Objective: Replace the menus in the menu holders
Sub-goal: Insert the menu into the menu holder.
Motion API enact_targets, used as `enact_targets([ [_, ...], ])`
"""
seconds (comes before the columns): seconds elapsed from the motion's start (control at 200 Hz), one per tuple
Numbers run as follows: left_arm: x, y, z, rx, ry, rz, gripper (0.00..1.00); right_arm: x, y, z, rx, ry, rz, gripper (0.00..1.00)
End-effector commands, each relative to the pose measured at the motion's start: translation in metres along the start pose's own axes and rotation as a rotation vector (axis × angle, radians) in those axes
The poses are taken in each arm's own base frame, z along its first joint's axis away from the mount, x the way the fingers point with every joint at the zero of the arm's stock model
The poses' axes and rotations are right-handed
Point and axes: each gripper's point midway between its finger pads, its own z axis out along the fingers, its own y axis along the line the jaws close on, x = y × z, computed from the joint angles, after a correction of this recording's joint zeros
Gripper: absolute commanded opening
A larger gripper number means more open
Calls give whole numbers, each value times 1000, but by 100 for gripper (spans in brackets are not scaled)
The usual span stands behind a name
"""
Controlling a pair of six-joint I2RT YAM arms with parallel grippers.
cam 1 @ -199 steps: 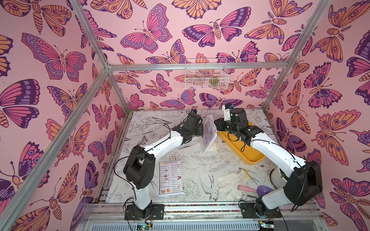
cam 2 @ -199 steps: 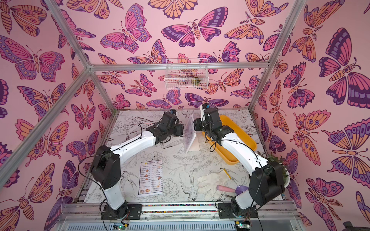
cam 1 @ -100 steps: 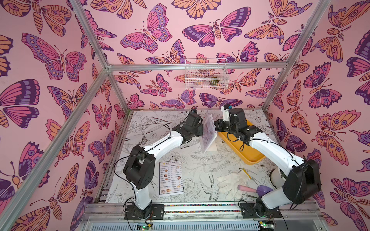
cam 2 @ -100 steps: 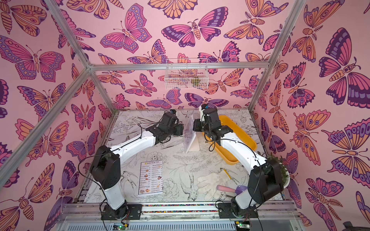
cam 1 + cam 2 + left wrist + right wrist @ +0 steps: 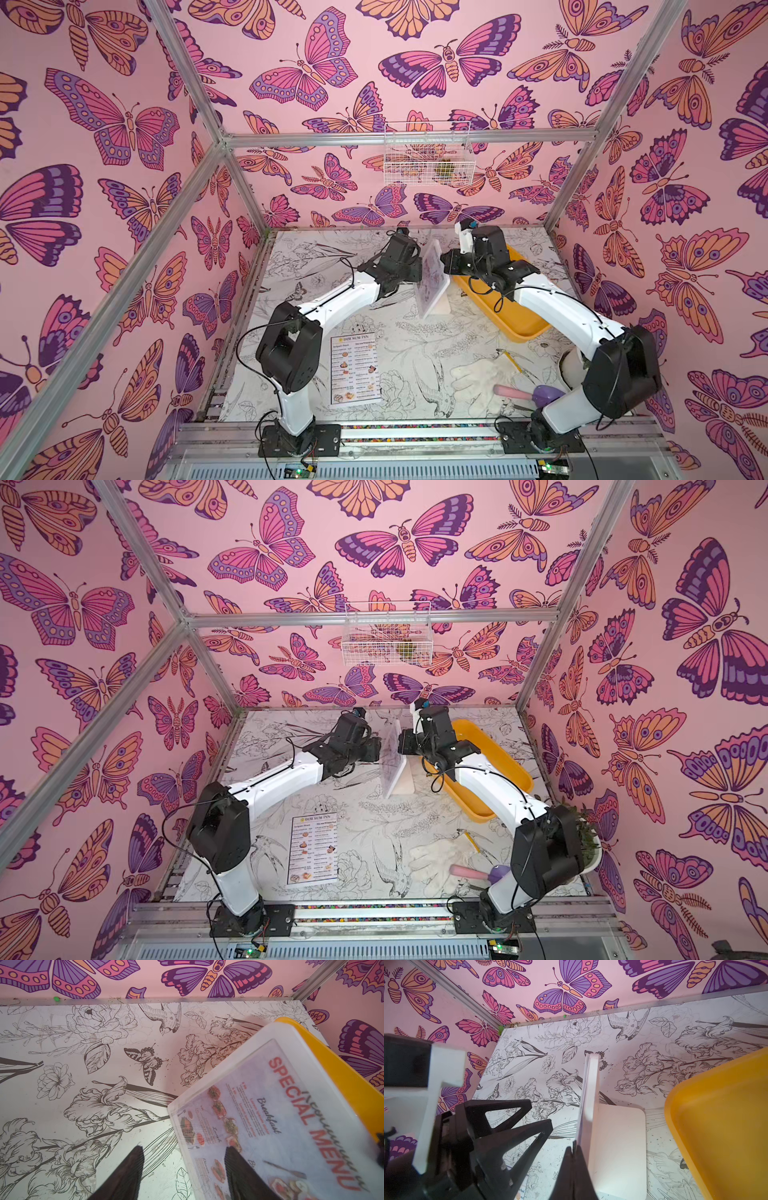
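**Right gripper** (image 5: 573,1150): fingers pressed together, the tips meeting at the thin edge of the menu holder (image 5: 588,1093), which the right wrist view shows edge-on. Whether a sheet's edge lies between the tips cannot be told.

**Left gripper** (image 5: 182,1148): fingers spread, with nothing between them. It hovers on the left side of the holder, facing the printed side. In the left wrist view one finger (image 5: 243,1176) overlaps the panel's lower part; contact cannot be told.

**Menu holder** (image 5: 434,278): a clear panel with rounded corners, standing on a white base (image 5: 618,1147) at the far middle of the table (image 5: 415,345), between the two grippers. In both top views it leans slightly.

**SPECIAL MENU sheet** (image 5: 259,1126): lies inside the holder, with its orange-red heading along the panel edge where the right gripper sits and food photos below it.

**DIM SUM INN sheet** (image 5: 355,368): lies flat on the table, near and to the left, just beside the left arm's base and well apart from the holder.

**Yellow tray** (image 5: 525,326): lies just right of the holder, partly under the right arm.

**White glove** (image 5: 478,374): lies on the near right of the table.

**Wire basket** (image 5: 428,153): hangs on the far wall.
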Motion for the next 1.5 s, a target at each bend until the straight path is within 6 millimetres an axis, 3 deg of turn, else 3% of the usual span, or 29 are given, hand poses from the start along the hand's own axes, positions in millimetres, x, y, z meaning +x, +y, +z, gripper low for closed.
enact_targets([
  [0.0, -14, 1, -6, -3, -40, -5, 65, -4, 3, 0, -10, 9, 8, 3],
  [0.301, -13, 3, -8, -6, -40, -7, 65, -19, 4, -20, 2, -44, 3, 9],
  [0.451, -11, 1, -6, -1, -36, -14, 65, -15, 4, -27, 1, -44, -3, 10],
  [1.162, -12, 2, -9, -3, -43, -17, 64, 14, -5, -7, -12, 38, 29, 4],
  [1.348, -14, 2, -8, -3, -47, -12, 64, 12, -4, -7, -20, 34, 32, 3],
  [1.498, -15, 1, -8, -2, -50, -11, 64, -2, -1, -18, -10, -12, 22, 5],
])
